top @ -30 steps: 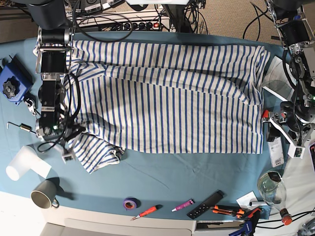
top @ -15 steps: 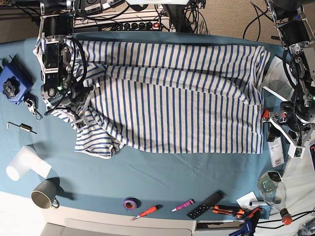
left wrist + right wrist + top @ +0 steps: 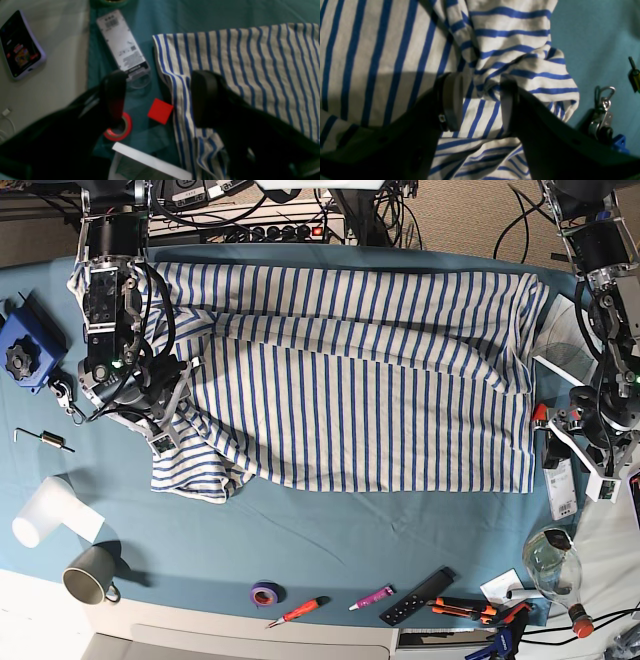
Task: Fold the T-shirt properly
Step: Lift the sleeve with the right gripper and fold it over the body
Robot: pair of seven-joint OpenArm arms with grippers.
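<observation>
Your large white cloth T-shirt with thin blue stripes (image 3: 360,380) lies spread across the far half of the teal cloth-covered surface (image 3: 330,545), its long edges running side to side. One end is bunched into a rumpled fold at the base view's left.

Your right hand (image 3: 480,100) sits over that bunched end, its dark fingers (image 3: 451,100) parted, with a ridge of striped fabric rising between them; you cannot tell from these views whether the pads actually pinch the cloth.

Your left hand (image 3: 157,100) hangs released at the shirt's other end, one finger over the striped hem, the other over bare surface. Between and below them you see a small red square piece (image 3: 160,110), a red tape roll (image 3: 120,128) and a clear plastic package with a white label (image 3: 123,48) just beside the hem.
</observation>
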